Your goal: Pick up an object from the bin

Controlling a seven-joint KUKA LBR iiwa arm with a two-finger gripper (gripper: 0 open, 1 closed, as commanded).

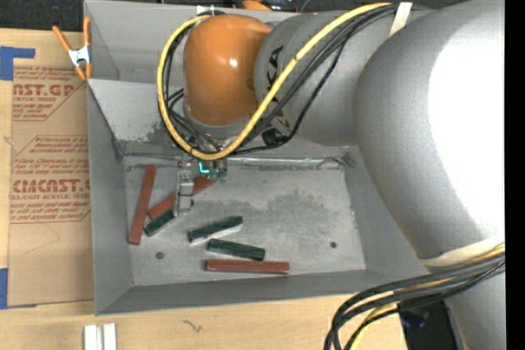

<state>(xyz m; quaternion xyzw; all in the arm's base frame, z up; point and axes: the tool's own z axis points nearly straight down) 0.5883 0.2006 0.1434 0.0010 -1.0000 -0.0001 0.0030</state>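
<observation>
My gripper (185, 194) hangs below the orange wrist cover at the back left of the bin floor. Its tip reaches down onto a long reddish-brown stick (168, 205) that lies slanted there. A short dark green stick (159, 223) lies right beside that one, to its lower left. A long reddish-brown stick (141, 205) lies further left, nearly upright in the view.
Toward the front of the bin lie a dark green stick (215, 229), another dark green stick (235, 249) and a long reddish-brown stick (247, 265). The arm covers the bin's right side and back.
</observation>
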